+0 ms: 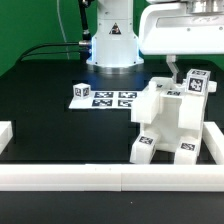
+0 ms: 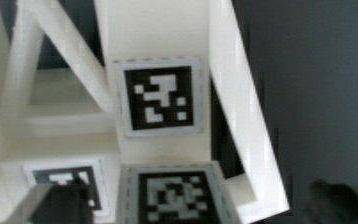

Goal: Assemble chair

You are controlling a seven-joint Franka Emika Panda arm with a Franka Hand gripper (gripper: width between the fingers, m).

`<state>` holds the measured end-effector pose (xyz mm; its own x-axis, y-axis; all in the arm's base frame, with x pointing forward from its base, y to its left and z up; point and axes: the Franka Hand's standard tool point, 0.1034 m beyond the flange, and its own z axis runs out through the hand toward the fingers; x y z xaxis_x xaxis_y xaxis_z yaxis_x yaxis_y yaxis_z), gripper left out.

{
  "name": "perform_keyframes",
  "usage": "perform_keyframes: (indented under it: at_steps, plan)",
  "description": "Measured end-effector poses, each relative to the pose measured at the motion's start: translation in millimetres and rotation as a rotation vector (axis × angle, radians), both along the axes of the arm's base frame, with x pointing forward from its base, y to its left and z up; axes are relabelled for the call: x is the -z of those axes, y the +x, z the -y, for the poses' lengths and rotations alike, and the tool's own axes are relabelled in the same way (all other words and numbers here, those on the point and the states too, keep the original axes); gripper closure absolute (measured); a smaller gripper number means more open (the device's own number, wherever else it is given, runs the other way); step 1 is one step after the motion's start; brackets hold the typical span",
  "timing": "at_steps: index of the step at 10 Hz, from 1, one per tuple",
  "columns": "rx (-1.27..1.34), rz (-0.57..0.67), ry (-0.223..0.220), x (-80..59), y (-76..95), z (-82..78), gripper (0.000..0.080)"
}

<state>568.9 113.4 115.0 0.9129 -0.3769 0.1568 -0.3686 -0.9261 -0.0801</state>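
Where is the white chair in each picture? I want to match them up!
Exterior view: the chair stands at the exterior view's right, next to the marker board.
Wrist view: the chair fills most of the picture, seen very close.
Shared landmark: the black-and-white square tags on its white pieces, which look big in the wrist view.

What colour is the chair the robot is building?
The chair is white, with black-and-white square tags on it. The exterior view shows it best.
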Motion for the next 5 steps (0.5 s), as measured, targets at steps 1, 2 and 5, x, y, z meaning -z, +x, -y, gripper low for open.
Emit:
perform_keyframes:
  at_steps: [1,2,5]
  plan:
    - [0.0,0.0,0.0,0.1,-0.1,0.0,0.0414]
    - [0.0,0.0,0.0,0.2,-0.1,-0.1,0.0523]
    - [0.0,-0.001,0.0,0.3,-0.2,-0.1,0.0521]
